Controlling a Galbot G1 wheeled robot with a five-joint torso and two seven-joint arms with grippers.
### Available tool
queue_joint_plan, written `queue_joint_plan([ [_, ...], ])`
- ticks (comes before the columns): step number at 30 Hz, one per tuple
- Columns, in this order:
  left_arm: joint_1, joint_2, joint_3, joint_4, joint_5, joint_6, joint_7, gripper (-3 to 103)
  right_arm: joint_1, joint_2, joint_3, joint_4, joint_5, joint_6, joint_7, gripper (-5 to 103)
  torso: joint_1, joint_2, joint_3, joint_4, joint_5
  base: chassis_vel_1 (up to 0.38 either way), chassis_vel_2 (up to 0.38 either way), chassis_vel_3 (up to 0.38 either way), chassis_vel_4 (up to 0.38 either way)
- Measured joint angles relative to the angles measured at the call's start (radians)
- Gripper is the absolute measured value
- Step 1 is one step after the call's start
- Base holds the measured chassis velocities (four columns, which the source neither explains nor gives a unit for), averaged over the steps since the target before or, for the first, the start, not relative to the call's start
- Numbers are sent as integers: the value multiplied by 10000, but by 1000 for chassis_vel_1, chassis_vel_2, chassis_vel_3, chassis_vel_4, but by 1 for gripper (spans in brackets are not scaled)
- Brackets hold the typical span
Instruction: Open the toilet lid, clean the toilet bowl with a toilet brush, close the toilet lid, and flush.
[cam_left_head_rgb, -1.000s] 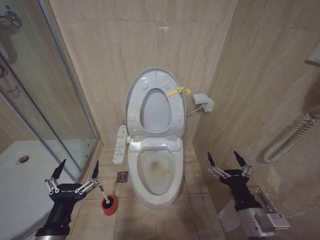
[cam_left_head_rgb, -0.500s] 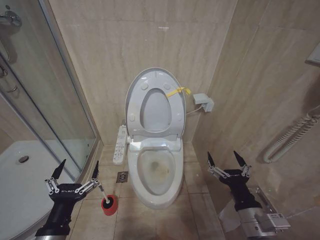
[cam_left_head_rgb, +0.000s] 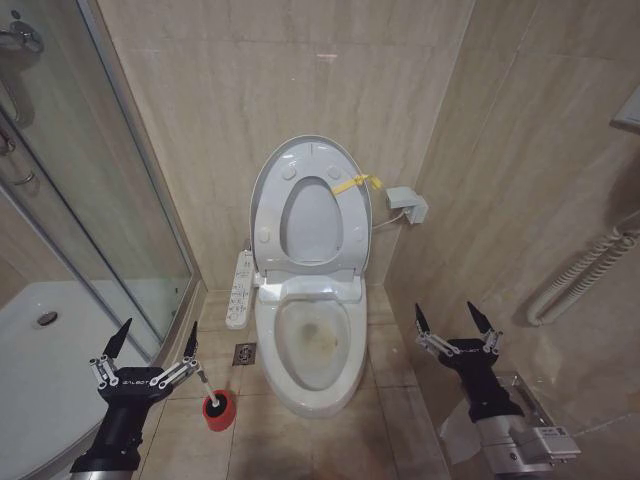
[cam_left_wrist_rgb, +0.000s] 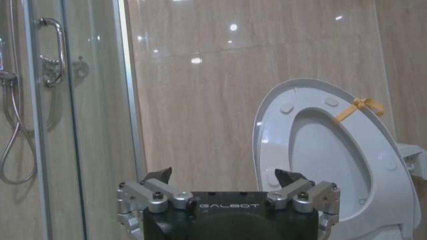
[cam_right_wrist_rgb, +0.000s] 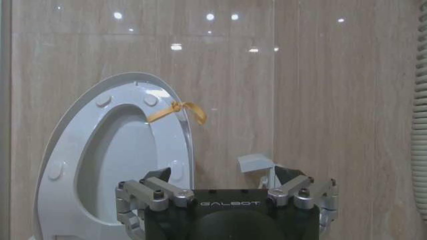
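Nothing moved since earlier frames. Lid (cam_left_head_rgb: 310, 205) up, bowl (cam_left_head_rgb: 312, 340) exposed. Left gripper (cam_left_head_rgb: 152, 340) by brush (cam_left_head_rgb: 205, 392), right gripper (cam_left_head_rgb: 455, 318) beside bowl: jaws wide, empty.

A white bidet control panel sits at the toilet seat's left side near a floor drain (cam_left_head_rgb: 245, 353), a red holder cup (cam_left_head_rgb: 217, 409) and what looks like a glass shower door (cam_left_head_rgb: 95, 190).

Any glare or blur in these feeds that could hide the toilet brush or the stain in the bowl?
Head view: even light, the toilet bowl stain and the toilet brush read clearly. Left wrist view: ceiling-light spots glare on the wall tiles, none on the toilet lid. Right wrist view: the same bright spots high on the tiles.
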Motion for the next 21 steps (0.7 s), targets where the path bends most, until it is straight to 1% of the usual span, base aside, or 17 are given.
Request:
queue_joint_plan([
  [21, 0, 0, 0, 0, 0, 0, 0, 100, 1, 0, 0, -5, 0, 0, 1, 100, 0, 0, 0, 0, 0, 0, 0, 0, 0],
])
